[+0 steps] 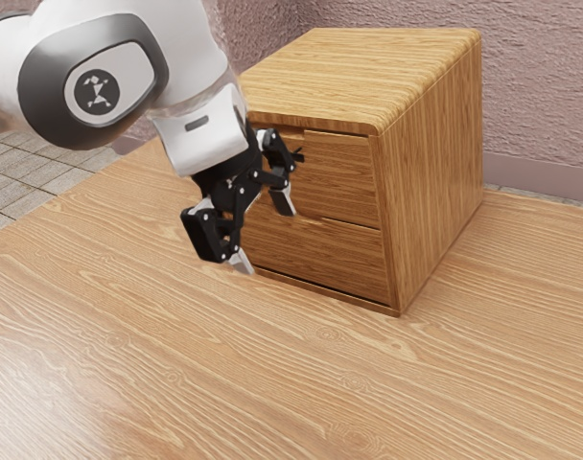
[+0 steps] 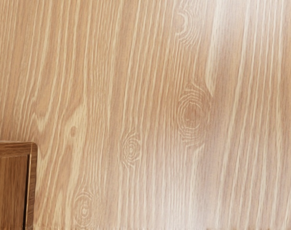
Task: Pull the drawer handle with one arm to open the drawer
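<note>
The light-brown wooden cabinet (image 1: 421,163) stands on the wood-grain worktop (image 1: 272,383). In the exterior view its upper drawer front (image 1: 339,177) lies at about two o'clock and its lower drawer front (image 1: 320,254) at three o'clock from the black two-finger tool (image 1: 268,239). The tool is spread wide and grips nothing: one fingertip is in front of the upper drawer front, perhaps touching it, and the other is low by the lower drawer front's edge, near the worktop. The white arm (image 1: 100,67) reaches in from ten o'clock with its hand angled down toward the drawers, and the wrist view looks onto the worktop beside the cabinet's corner (image 2: 11,191).
</note>
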`<state>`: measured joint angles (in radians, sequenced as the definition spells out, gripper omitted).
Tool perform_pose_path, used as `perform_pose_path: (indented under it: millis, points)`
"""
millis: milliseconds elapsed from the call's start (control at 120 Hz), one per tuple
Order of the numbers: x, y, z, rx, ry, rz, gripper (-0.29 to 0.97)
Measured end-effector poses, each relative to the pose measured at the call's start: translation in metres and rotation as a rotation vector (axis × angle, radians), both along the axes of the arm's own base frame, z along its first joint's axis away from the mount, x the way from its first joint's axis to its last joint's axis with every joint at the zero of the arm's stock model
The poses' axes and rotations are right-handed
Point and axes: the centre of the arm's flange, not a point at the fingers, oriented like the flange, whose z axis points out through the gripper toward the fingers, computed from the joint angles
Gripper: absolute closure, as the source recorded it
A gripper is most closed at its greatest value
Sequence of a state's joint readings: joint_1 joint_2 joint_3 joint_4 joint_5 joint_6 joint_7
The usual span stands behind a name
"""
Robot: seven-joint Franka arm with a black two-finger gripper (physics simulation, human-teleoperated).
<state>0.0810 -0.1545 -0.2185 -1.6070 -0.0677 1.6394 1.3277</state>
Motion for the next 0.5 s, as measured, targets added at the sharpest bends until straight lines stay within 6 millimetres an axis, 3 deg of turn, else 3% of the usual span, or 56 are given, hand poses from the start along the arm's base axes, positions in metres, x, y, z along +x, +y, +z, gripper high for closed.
perform_pose_path:
  millis: [225,500]
  points:
    - [0.011,0.039,-0.001,-0.017,-0.047,0.063,0.0]
    - [0.016,0.041,0.003,-0.015,-0.095,0.066,0.0]
